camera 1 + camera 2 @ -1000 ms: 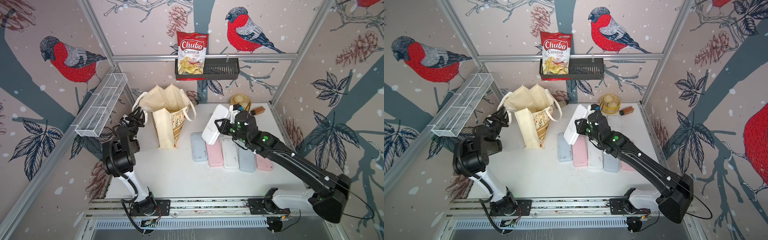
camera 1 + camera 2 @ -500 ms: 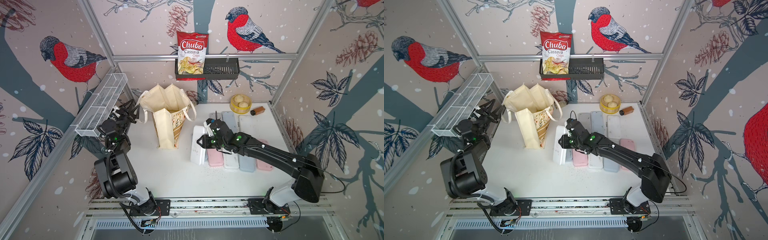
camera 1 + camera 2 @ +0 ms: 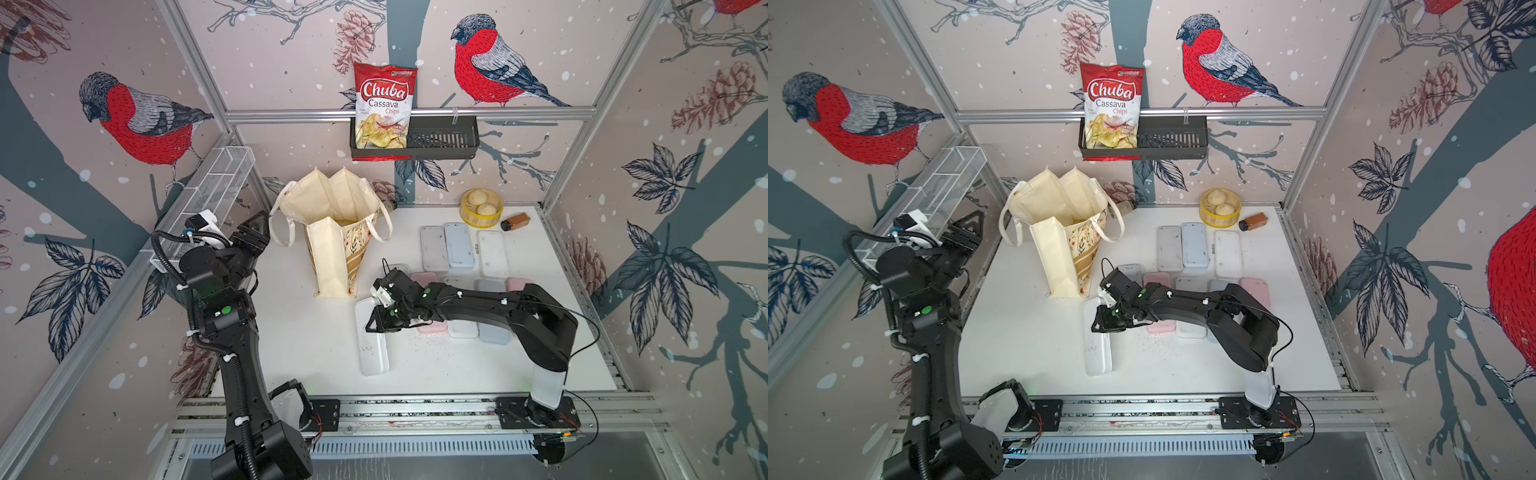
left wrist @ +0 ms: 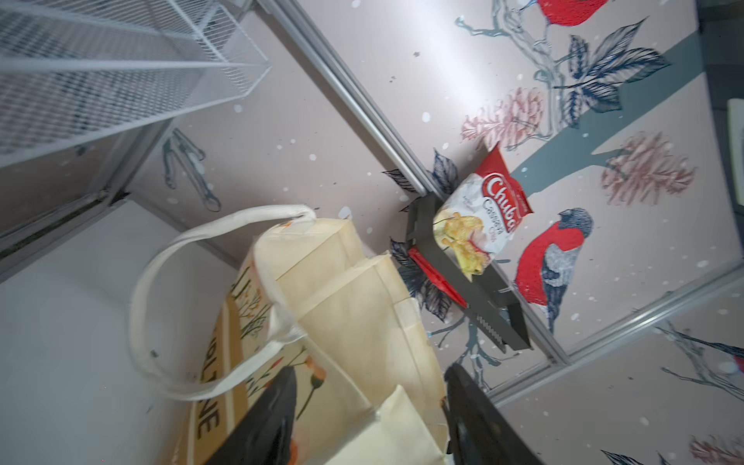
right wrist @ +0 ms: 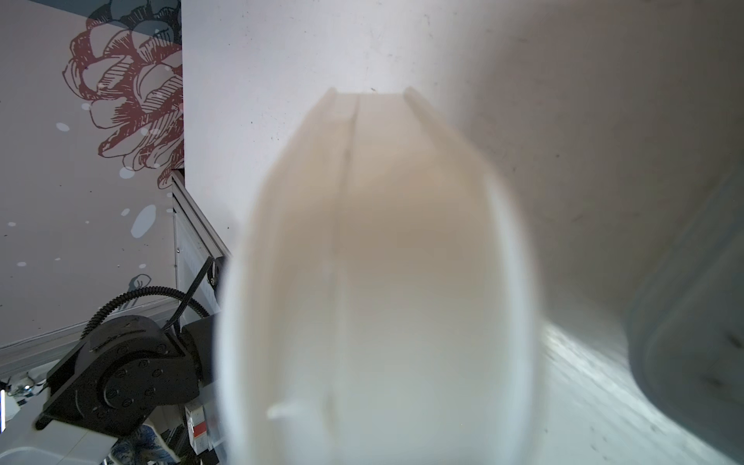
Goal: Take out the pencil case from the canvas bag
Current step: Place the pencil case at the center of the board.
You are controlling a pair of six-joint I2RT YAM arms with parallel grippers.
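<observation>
The white pencil case, held tilted in the air 1 second before, was now held just above the table. One end was at the right gripper, which had been brought low, and the rest stretched out ahead of it. That gripper was still clamped on the case, though the wrist view was filled by blur. The left gripper, jaws spread and holding nothing, had been drawn slightly back from the canvas bag, which was seen upright and open-mouthed just ahead of its fingers.

Matt canvas bag, smooth plastic case
</observation>
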